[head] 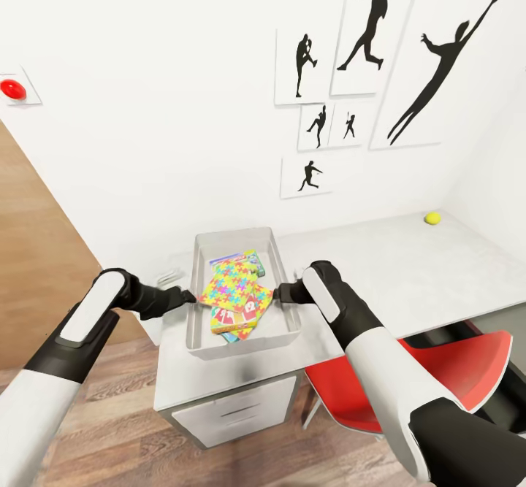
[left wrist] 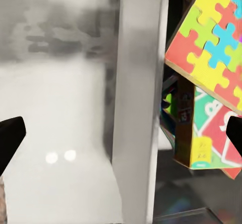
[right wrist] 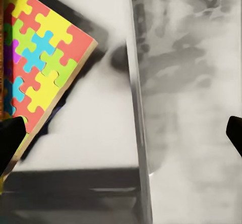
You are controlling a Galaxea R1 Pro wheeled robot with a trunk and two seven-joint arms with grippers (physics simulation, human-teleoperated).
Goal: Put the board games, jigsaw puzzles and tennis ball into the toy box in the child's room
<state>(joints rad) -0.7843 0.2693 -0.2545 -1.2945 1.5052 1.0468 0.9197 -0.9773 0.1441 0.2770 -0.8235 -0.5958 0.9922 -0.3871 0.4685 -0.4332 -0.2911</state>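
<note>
Straddling the toy box (head: 199,253) walls with both open, empty grippers, left gripper (head: 188,296) and right gripper (head: 280,294), we see puzzles (head: 232,283) inside; next we fetch the tennis ball (head: 432,217) across the counter (head: 380,268)
</note>
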